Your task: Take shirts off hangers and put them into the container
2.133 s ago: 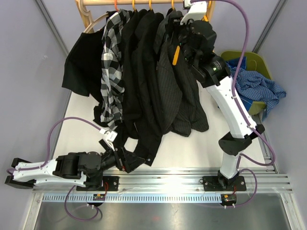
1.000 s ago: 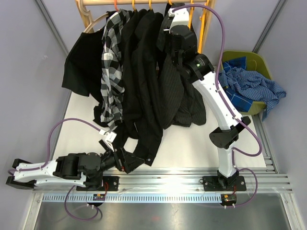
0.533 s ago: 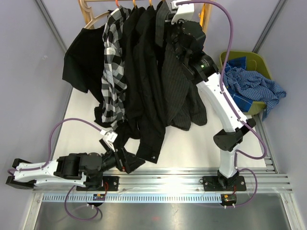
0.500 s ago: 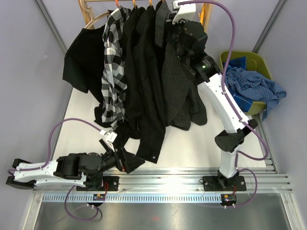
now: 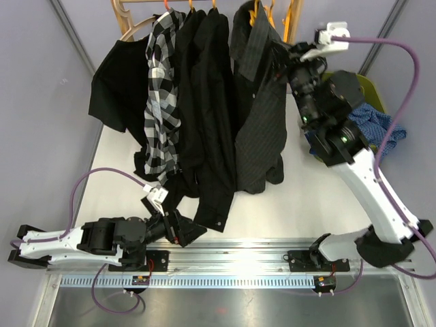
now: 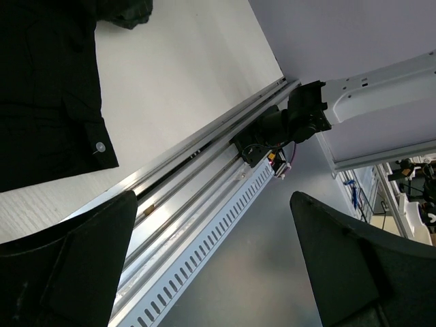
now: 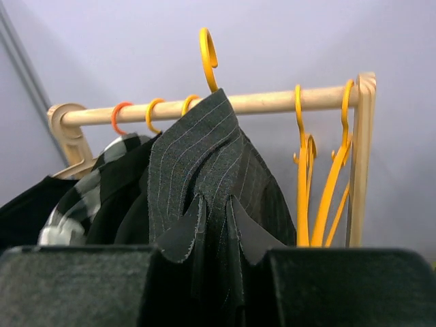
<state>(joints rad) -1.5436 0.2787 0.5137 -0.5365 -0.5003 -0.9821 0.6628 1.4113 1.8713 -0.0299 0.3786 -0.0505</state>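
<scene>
Charcoal pinstripe shirt [image 5: 262, 129] hangs from the right gripper [image 7: 211, 279], jaws clamped on the fabric just below the collar. Shirt is on its orange hanger [image 7: 208, 54]; in the right wrist view the hook stands up above the wooden rod [image 7: 272, 102], not looped over it. Shirt tail drapes down onto the white table [image 5: 116, 170].

On the rod: black-and-white plaid shirt [image 5: 160, 102], black shirts [image 5: 204, 102] beside it, one more black shirt [image 5: 116, 88] far left. Orange hooks of their hangers sit over the rod. Bare orange hangers [image 7: 303, 184] hang at the rod's right end, next to the rack post.

Green basket [image 5: 364, 85] is at the right edge of the table, behind the right arm. Blue checked shirts [image 5: 375, 122] are heaped in it, spilling over the rim.

Left gripper [image 6: 208, 266] lies low at the near left of the table, jaws wide apart, holding nothing. Hem of a black shirt with a white button [image 6: 100, 146] lies just beside it. Aluminium rail [image 6: 204, 184] runs along the table's near edge.
</scene>
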